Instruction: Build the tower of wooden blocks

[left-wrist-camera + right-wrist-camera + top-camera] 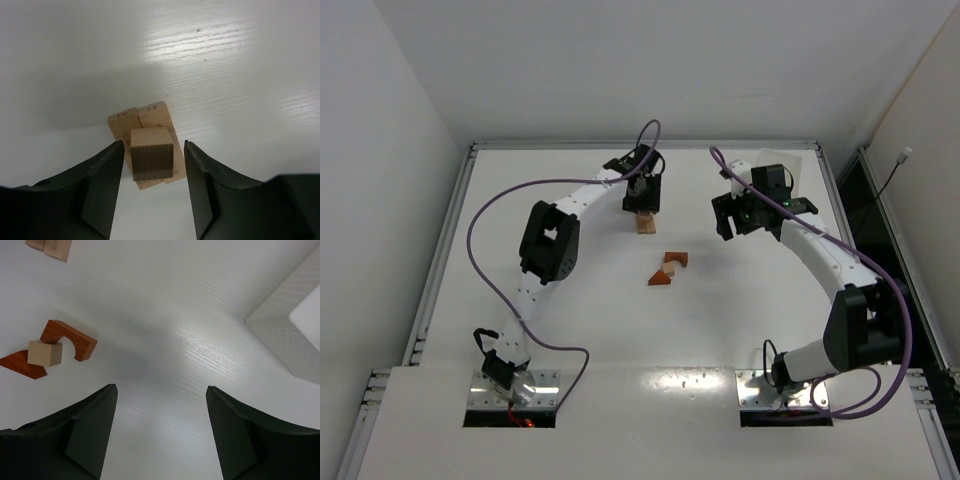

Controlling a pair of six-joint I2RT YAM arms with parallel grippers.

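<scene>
Atop two flat tan wooden blocks [150,117], the tan wooden cube [151,160] looks light and stiff; pinch its flat sides. The left gripper [152,150] and right gripper [160,392] both gape.

The overhead camera is looking down from above and behind the arm bases, taking in the whole white desk [570,330]. The left wrist camera is peering down between its own fingers [102,190], close over the tan blocks [150,150], while the right wrist camera is riding higher, catching the loose blocks [55,347] and the tray [280,325], both also showing from overhead.
</scene>
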